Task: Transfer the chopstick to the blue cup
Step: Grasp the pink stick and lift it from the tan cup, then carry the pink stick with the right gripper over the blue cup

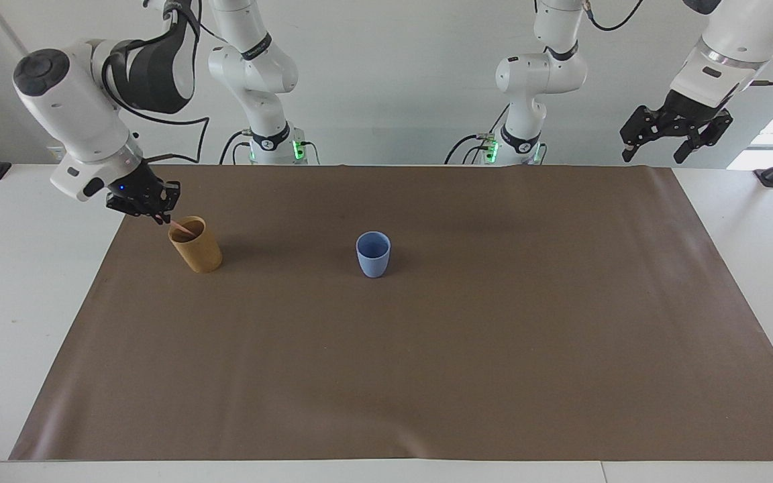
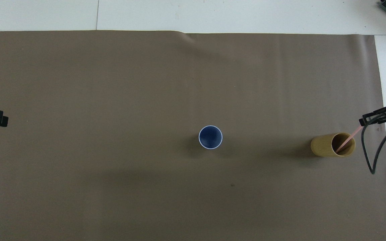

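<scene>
Looking at the table, we saw that the first step, taking the chopstick (image 2: 347, 142) out of the tan cup (image 1: 196, 245), was in hand. The right gripper (image 1: 158, 216) hung just above the rim of this cup, at the right arm's end of the brown mat (image 1: 427, 369), and its fingertips were closed on the upper end of the chopstick. The thin pink stick leaned from the gripper down into the cup, so its lower end was inside and, as we judged, the withdrawal was not yet finished.

The blue cup (image 1: 373, 253) stood upright and empty near the middle of the mat, well apart from the tan cup. Nothing lay between the two cups.

The left gripper (image 1: 675, 131) waited high over the table edge at the left arm's end, with its fingers spread and holding nothing.

For the next move we thought the right arm must lift until the lower tip of the chopstick cleared the rim, so that the light tan cup would not tip. Then it must carry the stick sideways over the blue cup, bring the tip above the small mouth and lower it before releasing. The stick hung tilted, so we considered the aiming of its lower tip the delicate part.
</scene>
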Controlling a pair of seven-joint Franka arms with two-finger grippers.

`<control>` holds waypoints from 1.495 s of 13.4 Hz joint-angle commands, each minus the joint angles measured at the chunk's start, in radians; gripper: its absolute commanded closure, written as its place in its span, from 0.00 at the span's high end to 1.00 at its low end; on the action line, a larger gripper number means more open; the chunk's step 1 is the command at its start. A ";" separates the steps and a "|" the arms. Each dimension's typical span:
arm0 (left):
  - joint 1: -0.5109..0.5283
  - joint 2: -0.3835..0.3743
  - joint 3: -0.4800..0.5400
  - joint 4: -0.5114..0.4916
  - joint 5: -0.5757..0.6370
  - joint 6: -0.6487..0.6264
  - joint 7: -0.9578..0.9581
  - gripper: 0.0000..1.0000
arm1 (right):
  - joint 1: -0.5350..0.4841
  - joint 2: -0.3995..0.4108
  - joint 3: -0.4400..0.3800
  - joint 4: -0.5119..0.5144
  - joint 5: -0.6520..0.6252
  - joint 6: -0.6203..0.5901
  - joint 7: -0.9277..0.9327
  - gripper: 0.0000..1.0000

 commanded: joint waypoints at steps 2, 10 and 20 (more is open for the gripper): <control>-0.009 -0.008 -0.006 0.012 0.002 -0.019 0.001 1.00 | 0.032 -0.110 0.015 0.000 0.005 -0.027 0.003 0.00; -0.009 -0.030 -0.008 -0.005 -0.025 -0.073 0.003 1.00 | 0.253 -0.150 0.074 0.007 0.088 0.158 0.139 0.00; -0.006 -0.034 -0.005 -0.012 -0.051 -0.076 0.004 1.00 | 0.589 -0.050 0.075 -0.048 0.091 0.372 0.193 0.00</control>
